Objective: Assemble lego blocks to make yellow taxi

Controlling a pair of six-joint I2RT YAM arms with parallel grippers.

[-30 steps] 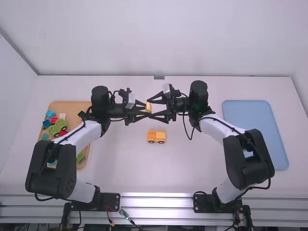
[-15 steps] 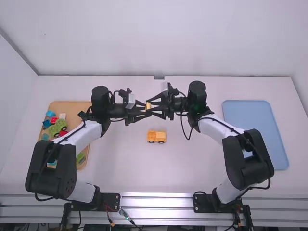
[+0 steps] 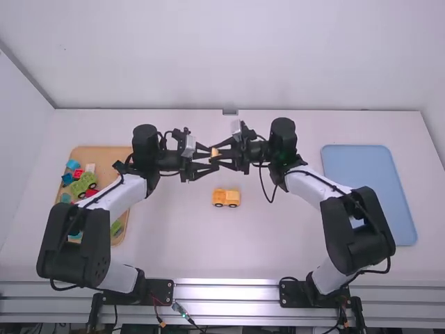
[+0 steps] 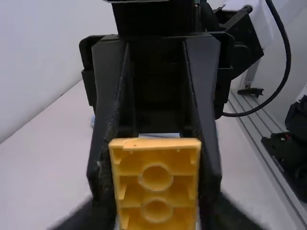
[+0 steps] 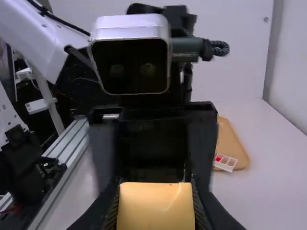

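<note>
Yellow: one block [image 5: 156, 206] pinched in right hand [image 3: 212, 153], one toy car [image 3: 227, 197], left hand [image 3: 213, 157] spread

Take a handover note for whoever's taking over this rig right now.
Left gripper: open, facing the right one.
Right gripper: shut on a yellow block, above the table.
Wheeled yellow piece: on the table, mid-table. Spare blocks: on the tan tray, left side.
Done: wheeled piece set out, block gripped.
Left to do: probably fit that block onto the wheeled piece.
</note>
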